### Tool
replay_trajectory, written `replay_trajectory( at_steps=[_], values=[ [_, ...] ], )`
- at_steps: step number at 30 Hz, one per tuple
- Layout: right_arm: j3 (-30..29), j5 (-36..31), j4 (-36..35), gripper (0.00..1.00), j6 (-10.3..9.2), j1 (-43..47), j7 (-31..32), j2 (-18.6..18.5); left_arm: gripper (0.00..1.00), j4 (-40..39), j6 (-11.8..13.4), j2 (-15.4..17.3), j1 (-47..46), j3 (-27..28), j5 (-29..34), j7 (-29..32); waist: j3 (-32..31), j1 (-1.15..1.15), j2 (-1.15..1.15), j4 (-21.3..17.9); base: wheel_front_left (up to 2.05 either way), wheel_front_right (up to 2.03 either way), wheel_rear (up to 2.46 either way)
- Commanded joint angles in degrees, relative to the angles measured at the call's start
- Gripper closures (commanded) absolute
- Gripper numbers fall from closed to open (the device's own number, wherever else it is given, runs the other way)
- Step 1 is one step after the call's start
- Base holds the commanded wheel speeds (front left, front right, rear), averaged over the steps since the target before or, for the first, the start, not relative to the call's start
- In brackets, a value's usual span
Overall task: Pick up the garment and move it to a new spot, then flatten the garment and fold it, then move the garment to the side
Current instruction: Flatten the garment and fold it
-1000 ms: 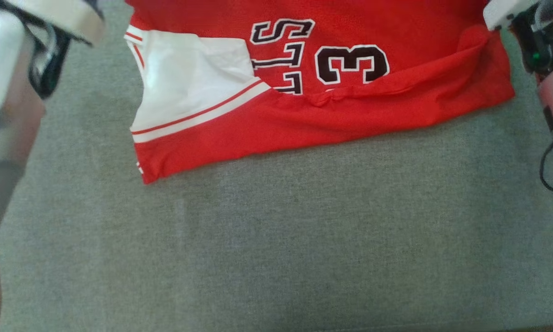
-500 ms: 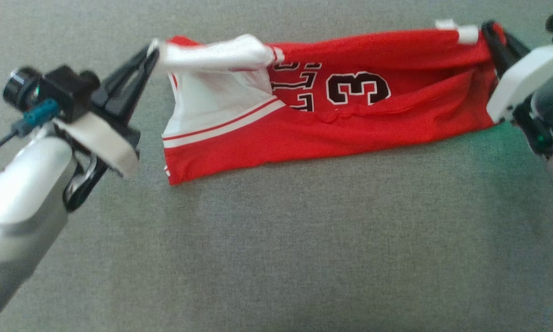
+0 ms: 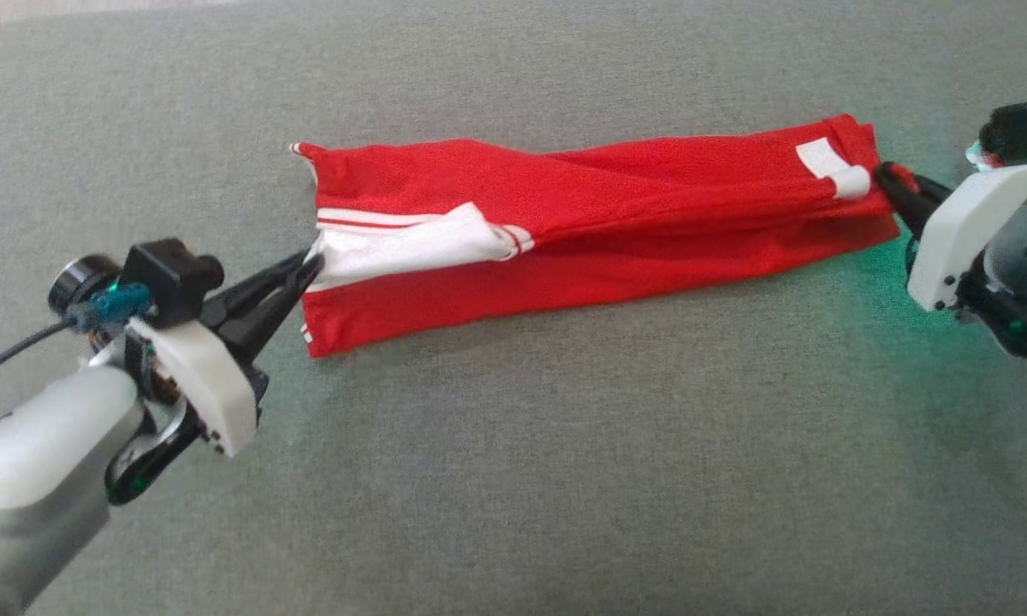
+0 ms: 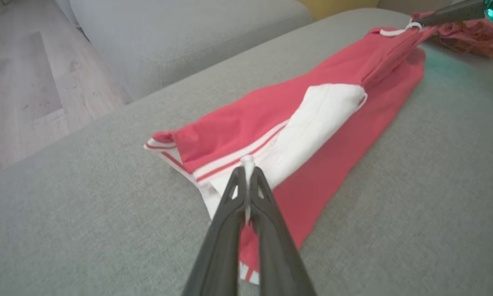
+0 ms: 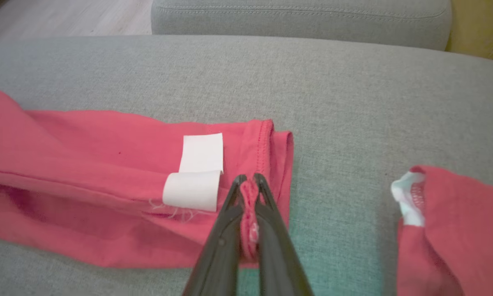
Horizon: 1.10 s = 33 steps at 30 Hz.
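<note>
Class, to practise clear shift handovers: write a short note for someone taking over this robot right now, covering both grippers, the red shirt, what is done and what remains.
Grippers: the left gripper is shut on the white-trimmed end of the red shirt. The right gripper is shut on the opposite end, beside a white label.
Shirt: on the grey cushion, stretched between the grippers.
Done: folded lengthwise into a narrow strip.
Left: probably release, fold it shorter, then move it to the side.
Note: a second red cloth lies near the right gripper.
</note>
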Motion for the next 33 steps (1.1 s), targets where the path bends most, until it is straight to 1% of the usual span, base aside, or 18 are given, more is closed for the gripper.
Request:
replay_trajectory(
  at_steps=[1, 8, 14, 15, 16, 17, 20, 21, 23, 26, 28, 30, 31, 33],
  values=[
    [0.53, 0.55, -1.76, 1.00, -0.05, 0.87, 0.59, -1.99, 1.00, -1.23, 0.10, 3.65, -1.44, 1.69, -0.67, 0.56, -0.05, 0.01, 0.00, -0.36, 0.00, 0.00, 0.00],
    [1.67, 1.74, -3.96, 1.00, -0.05, 1.48, 2.78, -2.55, 1.00, -1.30, 0.10, 4.09, -1.36, -0.87, -1.04, 1.80, -0.03, 0.01, 0.00, -1.41, 0.00, 0.00, 0.00],
    [2.42, 1.87, -3.29, 1.00, -0.05, 2.45, 3.16, -1.05, 1.00, 1.17, 0.13, 2.08, -1.13, -1.58, -1.21, 1.48, 0.16, 0.01, 0.00, -1.92, 0.00, 0.00, 0.00],
    [2.45, 1.68, -3.12, 0.64, -0.05, 2.45, 2.96, -0.77, 1.00, 1.72, 0.14, 1.70, -1.13, -1.54, -1.41, 1.41, 0.22, 0.01, 0.00, -1.98, 0.00, 0.00, 0.00],
    [2.40, 1.48, -2.92, 0.00, -0.05, 2.42, 2.60, -0.54, 0.85, 2.21, 0.18, 1.32, -1.20, -1.48, -1.48, 1.21, 0.28, 0.01, 0.00, -2.01, 0.00, 0.00, 0.00],
    [2.27, 1.46, -2.68, 0.00, -0.05, 2.40, 2.39, -0.32, 0.01, 2.63, 0.28, 1.01, -1.31, -1.39, -1.43, 0.89, 0.31, 0.01, 0.00, -2.04, 0.00, 0.00, 0.00],
    [1.31, 1.53, -2.29, 0.00, -0.05, 2.03, 0.82, -0.01, 0.00, 3.68, 1.36, -0.02, -1.76, -0.38, -1.43, -1.04, 0.33, 0.01, 0.00, -2.07, 0.00, 0.00, 0.00],
    [0.10, 1.57, -2.06, 0.00, -0.05, 1.66, -1.10, 0.10, 0.00, 4.31, 2.90, -0.80, -1.96, 1.06, -1.67, -3.46, 0.01, 0.01, 0.00, -2.08, 0.00, 0.00, 0.00],
    [-1.78, 1.95, -1.87, 0.00, -0.05, 1.40, -3.90, 0.55, 0.00, 4.85, 4.60, -1.65, -1.91, 2.73, -2.03, -6.49, -0.50, 0.01, 0.00, -2.06, 0.00, 0.00, 0.00],
    [-5.12, 2.52, -2.02, 0.00, -0.05, 1.57, -10.21, 1.73, 0.00, 5.58, 7.43, -3.42, -1.10, 6.31, -3.74, -10.37, -1.63, 0.01, 0.00, -2.01, 0.00, 0.00, 0.00],
    [-6.76, 1.67, -2.27, 0.00, -0.05, 1.99, -15.19, 2.41, 0.00, 5.66, 9.08, -4.72, -0.04, 9.81, -4.93, -11.84, -2.19, 0.01, 0.00, -2.03, 0.00, 0.00, 0.00],
    [-8.34, 0.81, -2.34, 0.00, -0.05, 2.72, -19.89, 3.31, 0.00, 4.84, 10.55, -6.22, 1.38, 14.51, -4.97, -12.30, -2.79, 0.01, 0.00, -2.04, 0.00, 0.00, 0.00],
    [-8.34, 0.81, -2.34, 0.00, -0.05, 2.72, -19.89, 3.31, 0.00, 4.84, 10.55, -6.22, 1.38, 14.51, -4.97, -12.30, -2.79, 0.01, 0.00, -2.04, 0.00, 0.00, 0.00],
    [-9.56, -0.36, -2.72, 0.00, -0.05, 3.59, -23.34, 4.37, 0.00, 2.02, 11.98, -8.03, 3.60, 21.28, -2.28, -12.35, -3.29, 0.01, 0.00, -1.98, 0.00, 0.00, 0.00]
  ],
)
